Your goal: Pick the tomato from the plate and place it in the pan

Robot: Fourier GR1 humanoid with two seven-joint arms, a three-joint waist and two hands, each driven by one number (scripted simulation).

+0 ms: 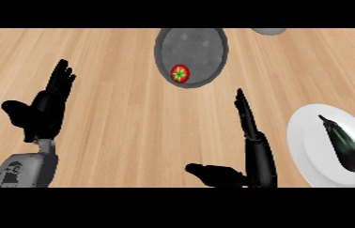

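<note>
I read no labels or writing anywhere; at upper centre I see the round red tomato with a green star-shaped stem (180, 74) lying inside the dark grey round pan (201, 44), near its lower rim. On the pale wood-grain table (125, 128) a glossy white plate (305, 147) at lower right carries a dark elongated eggplant (340, 140). My left hand (45, 107) at left and right hand (253, 142) at lower centre-right both hold straight fingers with thumbs spread, gripping nothing.
</note>
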